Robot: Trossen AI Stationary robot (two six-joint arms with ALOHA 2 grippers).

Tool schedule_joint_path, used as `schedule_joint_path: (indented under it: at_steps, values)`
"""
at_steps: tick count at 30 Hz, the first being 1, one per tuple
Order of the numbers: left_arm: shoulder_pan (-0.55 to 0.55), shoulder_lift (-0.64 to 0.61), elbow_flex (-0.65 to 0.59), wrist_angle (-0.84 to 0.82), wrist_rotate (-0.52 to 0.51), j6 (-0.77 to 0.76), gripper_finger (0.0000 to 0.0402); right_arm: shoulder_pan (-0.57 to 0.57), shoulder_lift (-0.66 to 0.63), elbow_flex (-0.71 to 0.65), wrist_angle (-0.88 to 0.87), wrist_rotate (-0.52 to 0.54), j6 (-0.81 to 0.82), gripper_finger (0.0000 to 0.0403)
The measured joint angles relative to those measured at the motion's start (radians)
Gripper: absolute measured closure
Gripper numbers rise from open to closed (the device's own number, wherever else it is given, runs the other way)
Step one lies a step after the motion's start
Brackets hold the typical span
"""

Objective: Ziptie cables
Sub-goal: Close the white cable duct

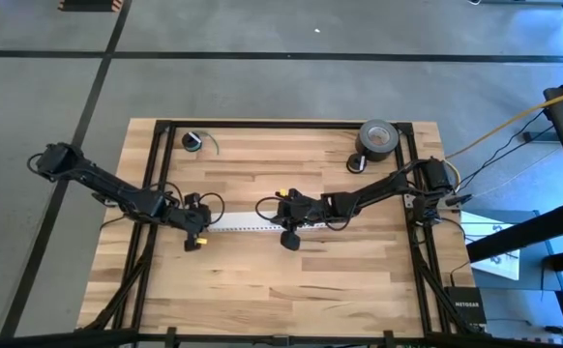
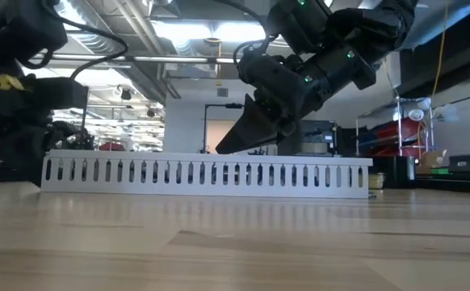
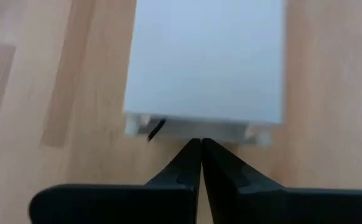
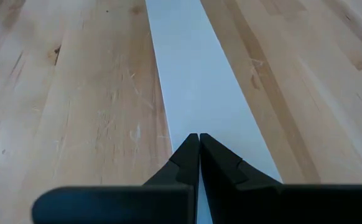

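Arms: I count two, both reaching in over the middle of the table (image 1: 262,280).
Duct: one white slotted strip (image 2: 207,172) lies flat across the table centre, between the two claws; its cover is on.
Left claw (image 3: 200,146): fingers pressed fully together, gripping nothing; the tips sit just off one end of the duct, pointing at it.
Right claw (image 4: 198,140): fingers also pressed together, empty; the tips rest over the duct's smooth white top, near its middle.
Cables: I cannot pick out any loose wires in any view; if they lie in the duct, the cover hides them.
Zipties: I see one short thin black sliver (image 3: 155,129) sticking out at the duct's end, just beside the left claw's tips and not touching them; I cannot tell for sure that it is a ziptie.
Tape: one grey roll (image 1: 378,138) stands at the far right corner, well apart from both claws.
Coil: one small round coil (image 1: 193,141) with a green wire sits at the far edge on the left side, well apart from the duct.
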Motion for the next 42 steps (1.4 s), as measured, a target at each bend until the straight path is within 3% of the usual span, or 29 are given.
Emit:
schedule_joint_path:
  at_steps: [13, 26, 33, 42]
  values:
    - [-0.001, -0.005, -0.121, 0.249, -0.01, -0.011, 0.0401, 0.0, 0.098, 0.065, 0.048, -0.02, 0.022, 0.0403]
    - [-0.001, 0.0, -0.126, 0.284, -0.016, -0.001, 0.0401, -0.001, 0.212, 0.164, 0.045, -0.06, 0.023, 0.0403]
    - [-0.001, 0.001, -0.126, 0.287, -0.018, -0.007, 0.0401, -0.007, 0.268, 0.29, -0.117, -0.071, 0.023, 0.0403]
    - [-0.001, 0.001, -0.126, 0.293, -0.019, -0.008, 0.0402, -0.025, 0.285, 0.291, -0.066, -0.107, 0.02, 0.0403]
